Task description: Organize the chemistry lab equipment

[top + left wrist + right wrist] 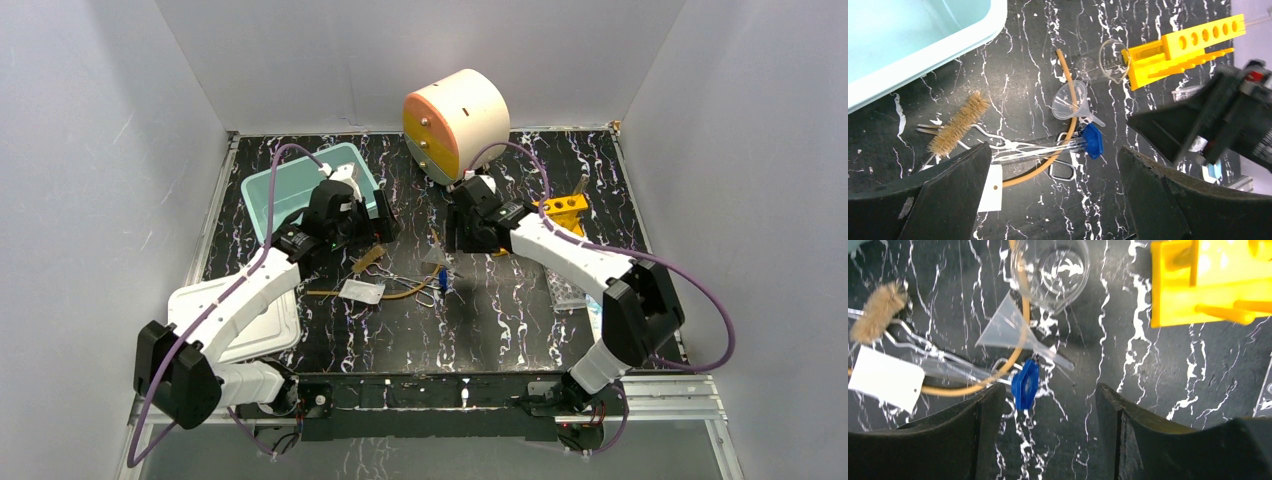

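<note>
The loose equipment lies mid-table: brown brush [959,124], clear funnel [1070,101], blue-capped tube [1092,141], metal forceps [1063,170], white packet [992,187] and a glass beaker [1105,62] beside the yellow holed rack [1180,42]. My left gripper [1054,160] hangs open above the tube and forceps, holding nothing. My right gripper [1050,390] is open too, over the table just right of the funnel, behind the blue cap [1025,384]. In the top view the left gripper [385,215] and right gripper [462,235] flank the pile; a clear well plate [575,295] lies at right.
A teal bin [300,185] stands at the back left and a white lid [240,320] lies front left. A large cream and orange drum [455,122] stands at the back centre. An orange rubber tube [1068,80] curves through the pile.
</note>
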You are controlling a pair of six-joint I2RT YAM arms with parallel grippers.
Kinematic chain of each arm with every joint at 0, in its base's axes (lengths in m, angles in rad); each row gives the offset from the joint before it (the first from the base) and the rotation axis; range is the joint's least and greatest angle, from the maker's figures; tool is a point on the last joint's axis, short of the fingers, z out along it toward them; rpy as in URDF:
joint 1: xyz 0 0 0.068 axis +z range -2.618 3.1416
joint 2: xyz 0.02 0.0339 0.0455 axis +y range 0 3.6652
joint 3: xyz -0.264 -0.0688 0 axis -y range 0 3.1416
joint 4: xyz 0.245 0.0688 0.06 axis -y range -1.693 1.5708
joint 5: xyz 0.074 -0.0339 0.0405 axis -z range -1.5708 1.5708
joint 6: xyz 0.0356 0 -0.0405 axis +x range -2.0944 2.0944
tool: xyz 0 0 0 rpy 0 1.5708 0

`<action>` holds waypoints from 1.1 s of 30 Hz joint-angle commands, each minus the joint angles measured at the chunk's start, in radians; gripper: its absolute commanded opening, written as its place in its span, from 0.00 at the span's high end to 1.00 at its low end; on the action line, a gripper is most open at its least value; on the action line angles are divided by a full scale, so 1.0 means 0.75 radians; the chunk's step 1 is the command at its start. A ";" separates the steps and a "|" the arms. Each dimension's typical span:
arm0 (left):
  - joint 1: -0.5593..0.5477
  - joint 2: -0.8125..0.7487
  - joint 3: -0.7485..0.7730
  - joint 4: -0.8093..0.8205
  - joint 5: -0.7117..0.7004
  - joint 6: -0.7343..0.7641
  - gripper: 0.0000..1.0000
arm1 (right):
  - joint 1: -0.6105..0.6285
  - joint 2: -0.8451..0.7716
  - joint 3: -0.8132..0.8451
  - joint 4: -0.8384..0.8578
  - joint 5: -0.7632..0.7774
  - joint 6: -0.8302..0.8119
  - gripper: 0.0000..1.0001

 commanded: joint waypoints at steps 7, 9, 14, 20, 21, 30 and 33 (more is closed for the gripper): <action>0.016 -0.060 0.009 -0.059 0.001 -0.024 0.02 | -0.002 0.304 0.362 -0.146 0.256 0.105 0.16; 0.018 -0.042 0.020 -0.065 0.019 -0.020 0.02 | -0.003 0.350 0.408 -0.169 0.290 0.097 0.15; 0.018 0.024 0.069 -0.025 0.190 0.027 0.02 | -0.018 0.321 0.403 -0.136 0.283 0.087 0.16; 0.008 0.171 0.192 0.028 0.263 0.094 0.02 | -0.117 0.087 0.240 0.007 0.084 0.033 0.20; 0.001 0.210 0.219 0.030 0.254 0.093 0.02 | -0.138 0.042 0.221 0.018 0.059 0.034 0.20; -0.155 0.692 0.553 -0.053 -0.023 0.089 0.02 | -0.345 -0.235 0.172 0.010 -0.046 0.080 0.23; -0.191 0.841 0.706 -0.109 -0.089 0.084 0.02 | -0.353 -0.272 0.232 -0.078 0.010 0.143 0.25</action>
